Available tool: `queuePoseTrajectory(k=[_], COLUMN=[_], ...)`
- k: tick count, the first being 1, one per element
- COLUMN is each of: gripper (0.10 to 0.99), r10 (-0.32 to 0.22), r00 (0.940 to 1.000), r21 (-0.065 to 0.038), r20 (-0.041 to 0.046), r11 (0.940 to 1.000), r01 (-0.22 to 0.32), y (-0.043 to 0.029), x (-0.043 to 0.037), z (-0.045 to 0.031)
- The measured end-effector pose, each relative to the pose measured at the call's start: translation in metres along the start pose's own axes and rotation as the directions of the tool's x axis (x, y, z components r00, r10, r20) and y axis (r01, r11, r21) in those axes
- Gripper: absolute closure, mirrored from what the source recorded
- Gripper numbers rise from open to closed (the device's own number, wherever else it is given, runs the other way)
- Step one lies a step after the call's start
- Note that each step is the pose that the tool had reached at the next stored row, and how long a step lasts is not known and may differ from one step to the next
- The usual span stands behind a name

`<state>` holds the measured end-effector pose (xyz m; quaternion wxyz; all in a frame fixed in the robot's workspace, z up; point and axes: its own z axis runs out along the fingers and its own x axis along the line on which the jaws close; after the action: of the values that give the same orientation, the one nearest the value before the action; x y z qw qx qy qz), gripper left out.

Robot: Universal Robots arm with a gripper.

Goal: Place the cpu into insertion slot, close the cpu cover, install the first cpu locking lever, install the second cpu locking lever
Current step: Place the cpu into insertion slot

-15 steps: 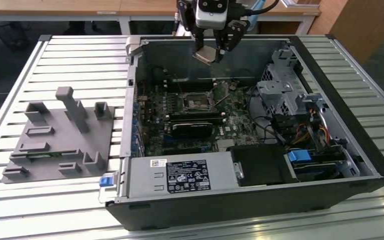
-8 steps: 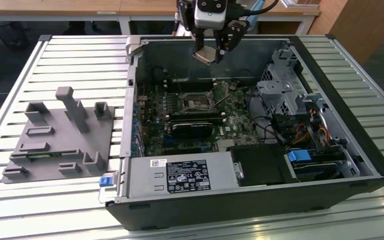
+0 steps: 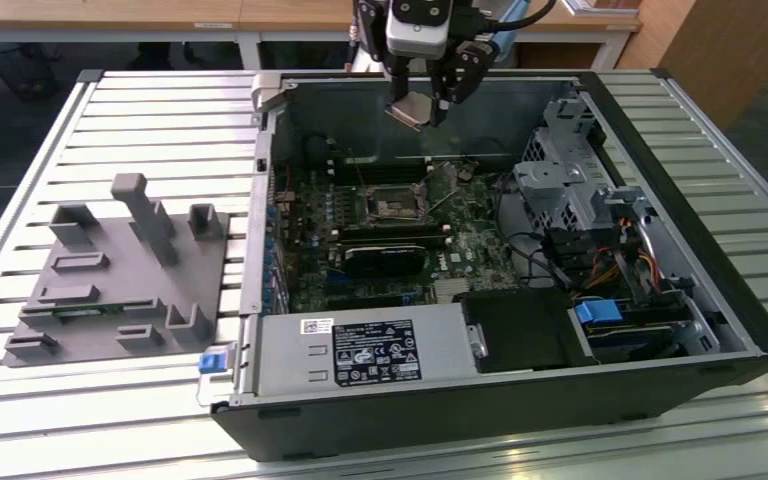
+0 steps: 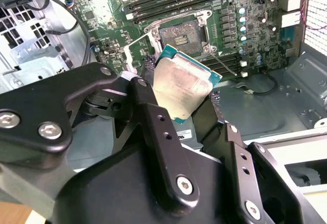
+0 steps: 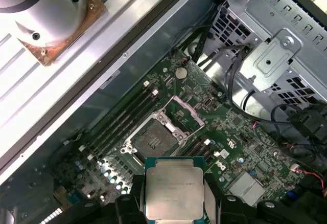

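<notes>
The gripper [image 3: 422,104] hangs well above the insertion slot [image 3: 392,203], clamping the cpu [image 3: 411,112].

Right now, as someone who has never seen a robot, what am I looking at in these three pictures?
One robot arm works over an open computer case on a slatted table. The exterior view looks on from outside; both wrist views ride on the arm, looking past its tool. The tool is shut on the cpu, a flat square chip, held above the motherboard. The insertion slot below is empty, its cover raised. A grey fixture lies beside the case.
</notes>
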<state>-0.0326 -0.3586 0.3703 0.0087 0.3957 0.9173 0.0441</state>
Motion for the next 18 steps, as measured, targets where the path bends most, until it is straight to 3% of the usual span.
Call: queuePoseTrajectory(k=[18], gripper=[0.545], r10=[0.051], r00=[0.9987], r21=[-0.001], r20=[0.0045], r11=[0.9987], r01=[-0.051], y=[0.0], x=[0.0], z=[0.0003])
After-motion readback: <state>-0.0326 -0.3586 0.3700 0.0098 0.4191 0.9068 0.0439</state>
